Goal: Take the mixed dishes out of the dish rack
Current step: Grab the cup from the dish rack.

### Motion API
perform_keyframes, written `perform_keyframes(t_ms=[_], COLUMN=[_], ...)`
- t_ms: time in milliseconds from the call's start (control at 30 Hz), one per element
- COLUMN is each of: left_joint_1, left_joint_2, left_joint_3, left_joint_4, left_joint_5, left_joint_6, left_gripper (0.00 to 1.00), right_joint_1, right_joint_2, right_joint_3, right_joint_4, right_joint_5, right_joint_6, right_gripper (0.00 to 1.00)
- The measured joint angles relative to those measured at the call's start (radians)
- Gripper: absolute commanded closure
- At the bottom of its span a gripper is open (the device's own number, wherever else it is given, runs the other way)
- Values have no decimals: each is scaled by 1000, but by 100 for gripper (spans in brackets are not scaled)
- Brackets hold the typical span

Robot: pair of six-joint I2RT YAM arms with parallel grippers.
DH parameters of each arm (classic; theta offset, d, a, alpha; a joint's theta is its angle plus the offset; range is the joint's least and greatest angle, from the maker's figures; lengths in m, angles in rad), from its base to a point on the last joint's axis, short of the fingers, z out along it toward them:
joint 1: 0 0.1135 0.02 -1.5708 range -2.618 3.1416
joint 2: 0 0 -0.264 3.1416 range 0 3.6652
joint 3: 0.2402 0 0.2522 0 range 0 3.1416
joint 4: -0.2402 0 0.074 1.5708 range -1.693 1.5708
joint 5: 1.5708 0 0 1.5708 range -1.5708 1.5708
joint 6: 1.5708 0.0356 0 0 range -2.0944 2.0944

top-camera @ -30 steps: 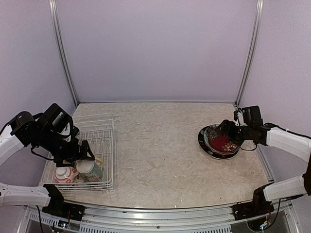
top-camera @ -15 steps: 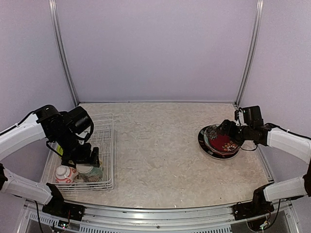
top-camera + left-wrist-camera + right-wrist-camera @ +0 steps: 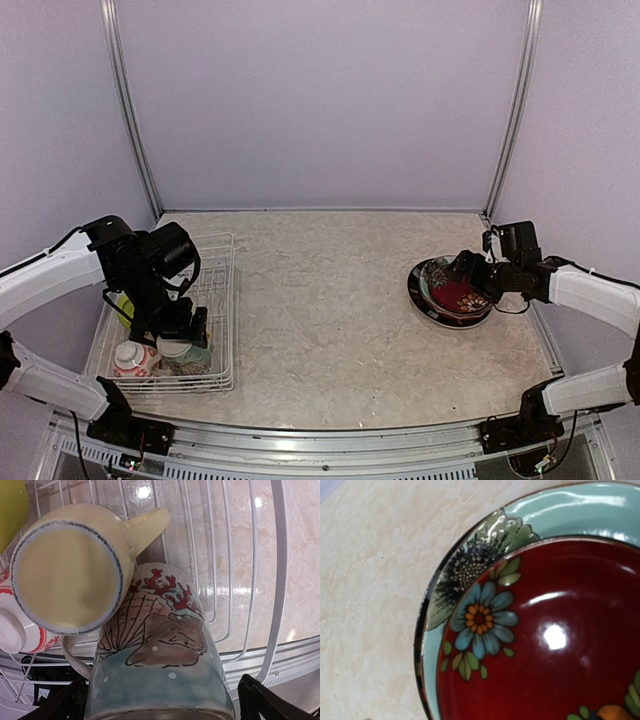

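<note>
The left arm (image 3: 60,275) arcs in from the left edge of the table (image 3: 330,300), elbow raised, and bends so that its wrist points straight down near the near-left corner. The left gripper (image 3: 184,328) is spread wide, its dark fingers (image 3: 260,700) showing at both lower corners of the wrist view. The right arm (image 3: 590,290) lies low and nearly level along the right edge, its right gripper (image 3: 467,267) tilted downward with jaws apart (its fingers fall outside its own wrist view).
</note>
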Motion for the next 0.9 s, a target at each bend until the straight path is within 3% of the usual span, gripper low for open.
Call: perform_keyframes(t_ms=[267,900], left_joint_1=[0,22], left_joint_2=[5,6], left_joint_3=[-1,2], left_joint_4=[-5,-14], left_joint_5=[14,7], left_joint_6=[1,-27], left_gripper=[7,55], right_joint_1=[0,0], right_joint_2=[-39,-61], right_joint_3=[0,0], right_joint_4=[-15,-18], right_joint_5=[7,5], right_joint_6=[0,0], right_gripper=[10,10])
